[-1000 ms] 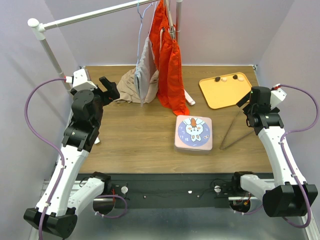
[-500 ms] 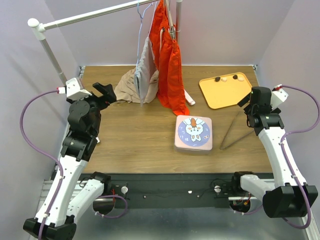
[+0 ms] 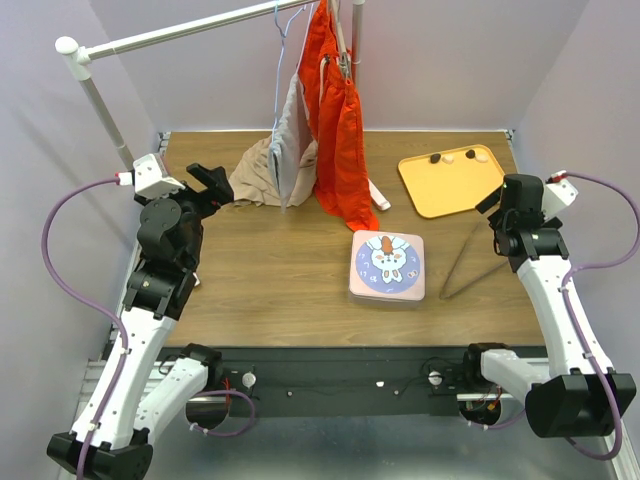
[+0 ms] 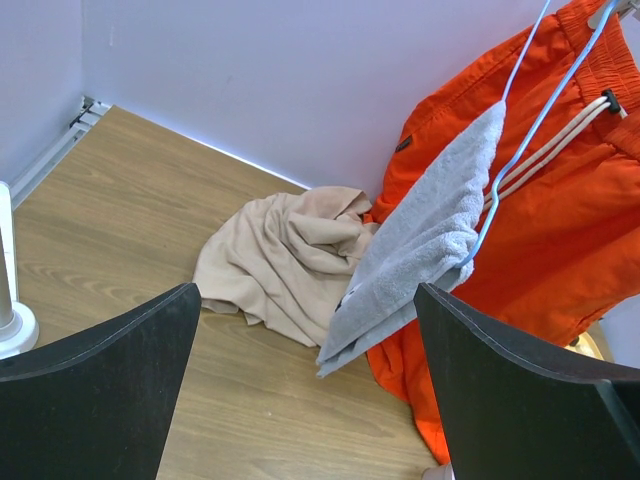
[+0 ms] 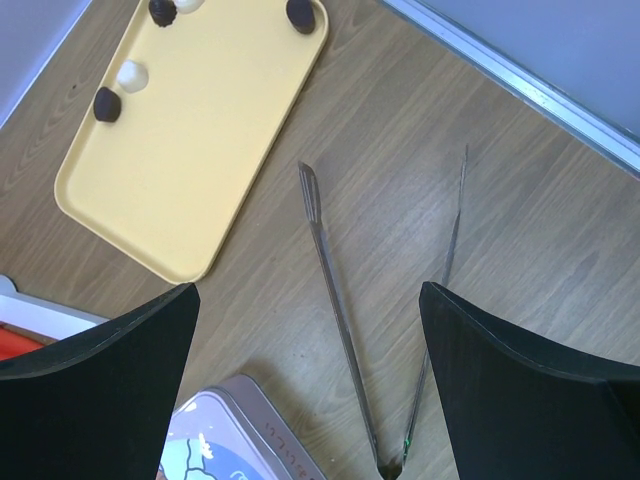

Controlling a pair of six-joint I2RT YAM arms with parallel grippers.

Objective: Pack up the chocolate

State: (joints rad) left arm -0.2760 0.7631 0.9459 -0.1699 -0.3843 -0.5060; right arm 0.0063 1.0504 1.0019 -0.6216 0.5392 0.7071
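Observation:
The chocolate pieces (image 3: 449, 157), some dark and some cream-white, lie on a yellow tray (image 3: 455, 190) at the back right. In the right wrist view they sit at the tray's far end (image 5: 107, 103), with the tray (image 5: 200, 150) below them. A closed pink tin with a cartoon lid (image 3: 388, 267) lies mid-table; its corner shows in the right wrist view (image 5: 240, 435). My right gripper (image 3: 488, 200) is open and empty, held above metal tongs (image 5: 335, 290), its tips apart (image 5: 308, 300). My left gripper (image 3: 214, 183) is open and empty at the back left (image 4: 307, 300).
Metal tongs (image 3: 465, 262) lie right of the tin. A beige cloth (image 4: 285, 255) is heaped at the back. A grey towel (image 4: 430, 235) and orange shorts (image 4: 545, 220) hang from a white rail (image 3: 180, 32). A rail post (image 3: 105, 115) stands behind the left arm.
My left arm has barely moved, with its gripper still open. The right arm and the table objects have not moved.

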